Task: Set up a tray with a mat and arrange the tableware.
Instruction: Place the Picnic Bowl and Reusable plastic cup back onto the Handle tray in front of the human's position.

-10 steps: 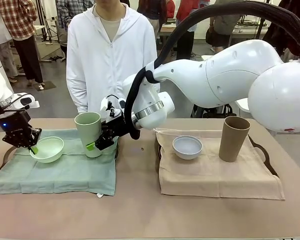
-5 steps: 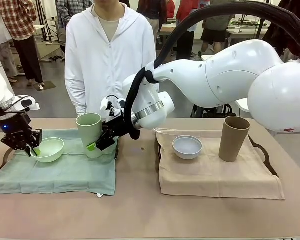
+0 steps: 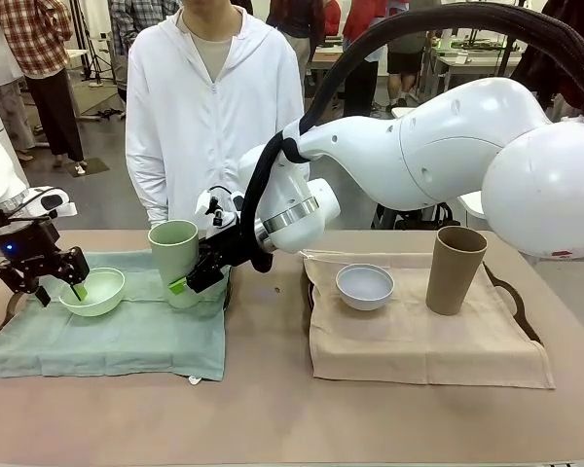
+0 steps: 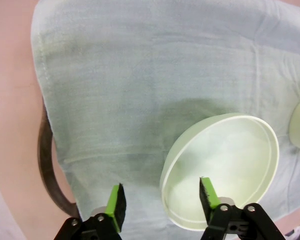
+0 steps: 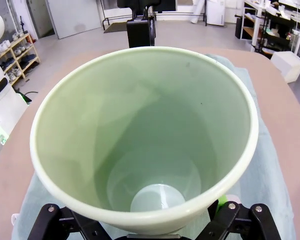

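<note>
My left gripper (image 3: 58, 285) is open and straddles the near rim of the pale mint bowl (image 3: 93, 290), which rests on the green mat (image 3: 117, 341). In the left wrist view, the gripper (image 4: 161, 197) has one green pad (image 4: 208, 192) over the inside of the bowl (image 4: 230, 160) and the other outside it. My right gripper (image 3: 190, 280) is shut on the pale green tumbler (image 3: 173, 255), upright with its base at the mat's back edge. The tumbler (image 5: 145, 135) gapes wide over that gripper (image 5: 150, 234). The greyish white bowl (image 3: 364, 286) and the tan tumbler (image 3: 455, 269) stand on the beige mat (image 3: 419, 341).
A person in a white hooded jacket (image 3: 214, 107) stands at the far side of the table. Dark tray handles show beside each mat, at the left (image 4: 44, 165) and at the right (image 3: 514, 294). My right arm spans the middle of the table above the gap between the mats.
My left gripper has let go of the mint bowl's rim and opened, and the bowl now lies flat on the green mat. The right gripper and the tumbler have barely moved.
</note>
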`<state>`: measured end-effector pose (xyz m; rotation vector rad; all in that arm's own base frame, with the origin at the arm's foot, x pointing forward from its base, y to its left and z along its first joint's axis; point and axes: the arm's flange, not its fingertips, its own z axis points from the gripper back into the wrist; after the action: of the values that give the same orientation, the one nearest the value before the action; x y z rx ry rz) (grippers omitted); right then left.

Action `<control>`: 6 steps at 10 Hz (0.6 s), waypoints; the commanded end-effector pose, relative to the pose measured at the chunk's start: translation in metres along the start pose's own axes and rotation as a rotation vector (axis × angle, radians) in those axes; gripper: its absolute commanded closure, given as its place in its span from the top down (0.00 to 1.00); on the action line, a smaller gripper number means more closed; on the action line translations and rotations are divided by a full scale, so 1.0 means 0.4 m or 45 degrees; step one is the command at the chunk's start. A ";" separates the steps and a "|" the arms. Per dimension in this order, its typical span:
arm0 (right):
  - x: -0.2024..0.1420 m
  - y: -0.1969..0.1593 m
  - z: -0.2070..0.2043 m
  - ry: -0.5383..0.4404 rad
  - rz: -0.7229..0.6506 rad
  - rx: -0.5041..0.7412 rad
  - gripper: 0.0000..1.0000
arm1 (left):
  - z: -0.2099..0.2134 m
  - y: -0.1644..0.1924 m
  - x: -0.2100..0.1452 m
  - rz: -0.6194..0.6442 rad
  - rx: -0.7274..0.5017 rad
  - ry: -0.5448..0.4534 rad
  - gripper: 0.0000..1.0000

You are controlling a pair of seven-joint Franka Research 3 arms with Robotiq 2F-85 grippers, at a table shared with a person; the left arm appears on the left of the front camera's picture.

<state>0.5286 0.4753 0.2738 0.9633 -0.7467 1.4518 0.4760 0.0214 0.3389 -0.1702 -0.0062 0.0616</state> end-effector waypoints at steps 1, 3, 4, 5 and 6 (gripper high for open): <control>-0.004 -0.001 0.002 0.026 -0.025 0.027 1.00 | 0.011 0.002 0.004 0.024 0.016 0.021 1.00; -0.007 -0.003 0.004 0.044 -0.042 0.021 1.00 | 0.013 0.000 0.003 0.005 0.021 0.033 1.00; -0.002 -0.001 0.001 0.000 -0.008 0.003 1.00 | 0.022 0.000 -0.008 0.019 0.057 0.093 1.00; -0.002 -0.001 0.001 0.000 -0.008 0.003 1.00 | 0.001 0.000 0.000 0.000 -0.001 0.011 1.00; -0.002 -0.001 0.001 0.000 -0.008 0.003 1.00 | 0.001 0.000 0.000 0.000 -0.001 0.011 1.00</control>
<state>0.5296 0.4742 0.2730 0.9661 -0.7375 1.4425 0.4744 0.0215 0.3393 -0.1613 0.0231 0.0592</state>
